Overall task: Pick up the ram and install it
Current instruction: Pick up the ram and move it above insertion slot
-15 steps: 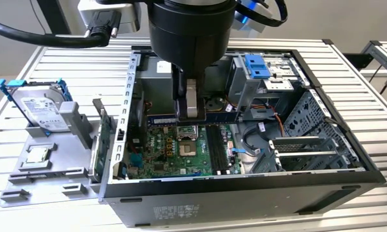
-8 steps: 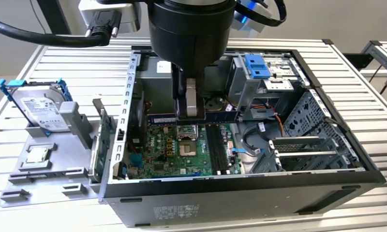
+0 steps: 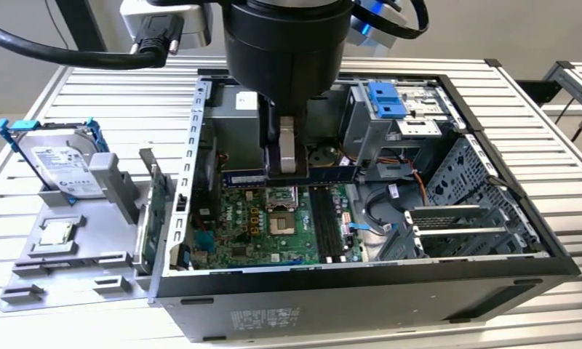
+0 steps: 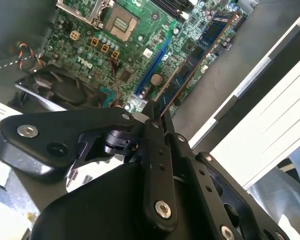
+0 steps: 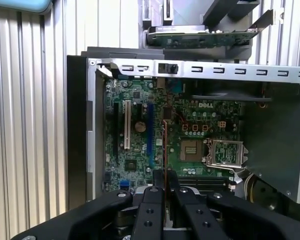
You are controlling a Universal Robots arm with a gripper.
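Note:
My gripper [image 3: 286, 169] reaches down into the open computer case [image 3: 369, 291] and is shut on the ram [image 3: 320, 173]. In the exterior view the ram is a slim dark blue strip held level above the back part of the green motherboard [image 3: 242, 233]. The second wrist view shows the gripper [image 4: 157, 107] clamped near the middle of the ram [image 4: 197, 55], which stretches away over the board. Edge-on in the first wrist view, the ram [image 5: 165, 145] is a thin line running out from the gripper [image 5: 165, 173]. The black memory slots [image 3: 325, 218] lie below it, to the exterior view's right of the processor socket [image 3: 281, 220].
To the exterior view's left, a grey fixture [image 3: 78, 254] carries a hard drive [image 3: 63, 163] in a blue bracket, a small silver chip [image 3: 56, 234] and an upright green circuit board [image 3: 160, 211]. A drive cage [image 3: 398, 109] and perforated panel [image 3: 465, 182] crowd the case's right side.

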